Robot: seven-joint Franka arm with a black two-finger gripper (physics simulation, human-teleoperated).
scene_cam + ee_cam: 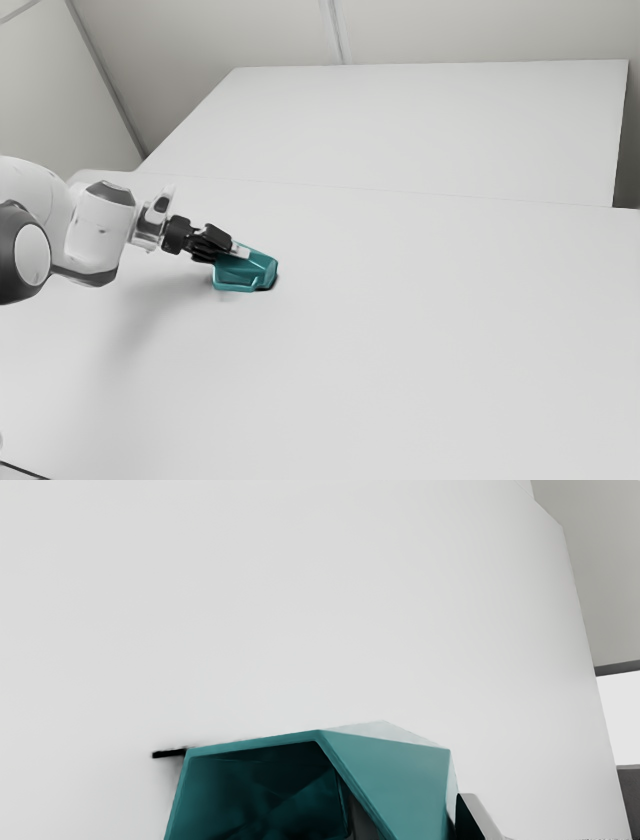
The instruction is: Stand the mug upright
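A plain white counter [430,350] spreads wide. Against its far edge lies another white surface [420,125]. Beyond the counter stands a pale grey wall [490,30] with a narrow upright strip [337,32]; another pale wall [45,85] rises past the counter toward the exterior view's left.

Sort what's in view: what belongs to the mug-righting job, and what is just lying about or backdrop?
Job:
- teal mug, on its side
- robot arm, its jaws at the mug

Lying about or backdrop:
- white table under the mug
- white surface beyond it
- pale wall
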